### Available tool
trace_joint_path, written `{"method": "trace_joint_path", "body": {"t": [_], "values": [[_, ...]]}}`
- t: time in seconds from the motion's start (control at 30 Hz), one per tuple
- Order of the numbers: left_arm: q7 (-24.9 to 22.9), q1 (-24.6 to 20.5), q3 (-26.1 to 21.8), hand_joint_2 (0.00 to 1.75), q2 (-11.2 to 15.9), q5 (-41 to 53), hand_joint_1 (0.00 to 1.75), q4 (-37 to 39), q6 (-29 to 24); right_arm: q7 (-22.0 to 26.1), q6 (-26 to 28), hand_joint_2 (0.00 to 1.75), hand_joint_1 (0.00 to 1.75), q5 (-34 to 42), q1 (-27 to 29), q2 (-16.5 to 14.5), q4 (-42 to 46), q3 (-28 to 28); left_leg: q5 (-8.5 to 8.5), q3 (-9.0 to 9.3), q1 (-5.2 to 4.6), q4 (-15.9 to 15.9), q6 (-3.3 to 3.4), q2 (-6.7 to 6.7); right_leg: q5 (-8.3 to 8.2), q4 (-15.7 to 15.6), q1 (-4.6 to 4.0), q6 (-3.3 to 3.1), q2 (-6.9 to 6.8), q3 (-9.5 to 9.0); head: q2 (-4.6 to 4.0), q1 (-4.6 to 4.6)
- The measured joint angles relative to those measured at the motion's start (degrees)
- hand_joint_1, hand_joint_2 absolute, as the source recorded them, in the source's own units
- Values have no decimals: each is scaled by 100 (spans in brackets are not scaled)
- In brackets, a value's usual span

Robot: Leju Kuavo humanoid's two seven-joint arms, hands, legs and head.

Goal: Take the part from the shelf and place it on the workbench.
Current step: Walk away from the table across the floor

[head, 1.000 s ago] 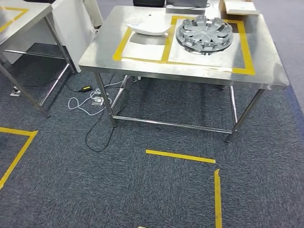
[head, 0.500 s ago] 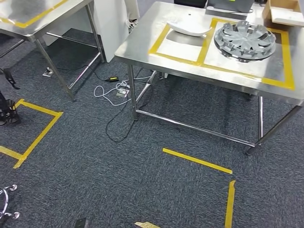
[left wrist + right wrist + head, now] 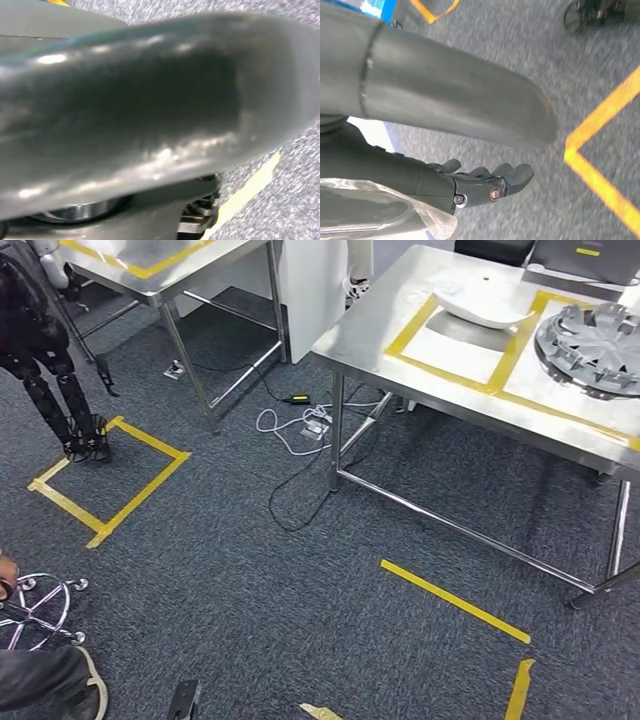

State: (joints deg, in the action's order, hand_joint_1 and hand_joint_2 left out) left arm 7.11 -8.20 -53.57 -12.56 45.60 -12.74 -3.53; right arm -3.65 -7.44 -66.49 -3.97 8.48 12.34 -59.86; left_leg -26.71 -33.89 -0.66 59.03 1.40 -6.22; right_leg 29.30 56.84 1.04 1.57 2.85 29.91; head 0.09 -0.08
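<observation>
The steel workbench stands at the upper right of the head view, marked with yellow tape squares. A white curved part lies in one square and a grey wheel cover in the square beside it. My right hand hangs over the grey carpet with its dark fingers stretched out and nothing in them. My left hand is a blurred grey mass close to its wrist camera, and how its fingers lie cannot be made out.
A second steel table stands at the upper left. Black robot legs stand by a yellow floor square. Cables lie under the workbench. A chair base and a person's shoe are at lower left.
The whole head view has shifted: the camera has turned left, so the workbench now sits at the right edge and the black legs and chair base have come in.
</observation>
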Motion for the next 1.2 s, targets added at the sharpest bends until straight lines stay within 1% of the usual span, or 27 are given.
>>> {"method": "trace_joint_path", "body": {"t": [0.03,0.1,0.13,0.17,0.2,0.23,0.27,0.33,0.37,0.4,0.5,0.57,0.6,0.63,0.7,0.73,0.77,0.8,0.83,0.87,0.9,0.93,0.97,1.0,1.07,1.13,1.2], "values": [[28,10,0,0,1,2,0,1,17,-7,-11,0,0,7,14,69,3,-21,-101,-64,-5,145,-31,142,-8,-15,6,-31,-75,-10,0,-19],[55,-5,1,0,-2,6,0,2,37,-20,-20,0,0,18,51,176,8,-55,-454,-342,4,769,-91,451,-2,-26,4,-76,-250,-22,0,-50],[58,-14,2,0,-2,9,0,2,41,-24,-19,0,0,20,69,218,8,-73,-628,-517,25,1154,-116,507,7,-25,-3,-87,-344,-24,0,-58],[64,-11,3,0,-2,11,0,2,39,-27,-15,0,0,20,82,246,8,-88,-728,-648,44,1448,-134,529,14,-24,-7,-92,-435,-27,0,-56],[77,-1,4,0,-2,13,0,2,29,-25,-13,0,0,17,87,277,8,-103,-724,-694,60,1565,-145,541,20,-24,-9,-92,-519,-30,0,-57],[98,9,4,0,-1,15,0,1,12,-23,-20,0,0,11,87,307,8,-115,-617,-632,70,1462,-146,560,26,-23,-11,-86,-599,-38,0,-59],[126,15,5,0,3,20,0,1,-12,-24,-43,0,0,3,87,346,8,-124,-431,-464,71,1148,-131,612,35,-23,-12,-76,-677,-53,0,-59],[174,4,12,0,21,38,0,-1,-50,-45,-129,0,0,-3,94,459,8,-142,-137,-51,22,356,-71,880,66,-18,-25,-39,-823,-89,0,-62],[198,-7,18,0,32,49,0,-1,-61,-65,-189,0,0,3,102,530,8,-158,-77,78,-8,90,-36,986,83,-15,-35,-8,-894,-100,0,-58],[220,-12,24,0,46,55,0,-1,-65,-88,-248,0,0,9,108,607,8,-177,-78,126,-36,-31,-7,1040,97,-14,-43,24,-962,-109,0,-55],[264,21,30,0,102,52,0,-1,-56,-127,-395,0,0,9,110,799,9,-219,-73,112,-62,-76,61,894,117,-35,-37,107,-1126,-148,0,-43],[266,57,28,0,131,35,0,-1,-30,-128,-455,0,0,-4,113,894,11,-233,-38,142,-41,-131,114,819,173,-10,-15,153,-1039,-148,0,-36],[269,70,28,0,147,23,0,-1,-13,-128,-484,0,0,-11,124,947,12,-243,-17,156,-26,-156,144,774,262,98,-4,170,-885,-99,1,-24],[272,78,27,0,160,15,0,-1,3,-128,-505,0,0,-16,143,1000,13,-252,-4,151,-16,-163,166,729,397,319,6,179,-685,8,1,-5],[276,88,26,0,185,6,0,-1,30,-131,-534,0,0,-25,196,1105,14,-278,12,136,-12,-162,195,597,742,1056,6,189,-377,370,1,21],[276,100,26,0,193,6,0,-1,35,-132,-540,0,0,-31,221,1143,14,-287,17,133,-13,-159,202,521,849,1403,6,197,-319,555,0,28],[276,116,26,0,201,3,0,-1,20,-134,-541,0,0,-38,238,1172,14,-294,20,133,-12,-155,203,444,848,1582,8,203,-297,670,0,28],[276,132,26,0,209,-9,0,-1,-11,-137,-543,0,0,-46,249,1190,14,-296,24,135,-9,-148,202,365,736,1543,15,210,-288,684,0,30],[277,147,25,0,219,-31,0,-1,-51,-137,-553,0,0,-57,257,1217,14,-298,22,136,-5,-136,196,286,528,1275,31,217,-262,586,0,29],[282,160,20,0,228,-61,0,-1,-94,-136,-568,0,0,-66,267,1254,14,-299,17,135,-1,-118,184,211,303,888,53,226,-189,423,0,28],[293,172,10,0,246,-96,0,-1,-127,-134,-595,0,0,-76,282,1298,15,-301,3,121,-8,-88,159,136,166,505,78,234,-43,249,0,31],[308,188,-5,0,264,-131,0,-1,-150,-132,-630,0,0,-83,305,1352,16,-305,-8,102,-12,-61,128,66,93,231,95,229,79,120,0,29],[325,212,-27,0,288,-161,0,-1,-172,-130,-667,0,0,-87,328,1408,19,-314,-10,78,-12,-44,94,-2,93,93,99,213,163,37,0,29],[337,245,-54,0,313,-191,0,-1,-192,-126,-711,0,0,-91,347,1459,23,-325,-1,55,-10,-36,52,-71,122,54,90,184,185,-1,0,30],[345,325,-112,0,358,-250,0,-1,-240,-93,-797,0,0,-100,375,1569,37,-349,18,24,11,-25,-14,-138,90,45,82,99,41,-34,0,28],[367,366,-185,0,376,-387,0,-1,-317,104,-890,0,0,-281,435,1585,49,-353,-170,-92,6,236,-66,117,56,21,84,14,-121,-40,0,0],[446,352,-301,0,354,-594,0,-1,-410,429,-863,0,0,-670,554,1393,69,-266,-572,-382,23,911,-108,451,56,17,49,-36,-314,-37,0,-30]]}}
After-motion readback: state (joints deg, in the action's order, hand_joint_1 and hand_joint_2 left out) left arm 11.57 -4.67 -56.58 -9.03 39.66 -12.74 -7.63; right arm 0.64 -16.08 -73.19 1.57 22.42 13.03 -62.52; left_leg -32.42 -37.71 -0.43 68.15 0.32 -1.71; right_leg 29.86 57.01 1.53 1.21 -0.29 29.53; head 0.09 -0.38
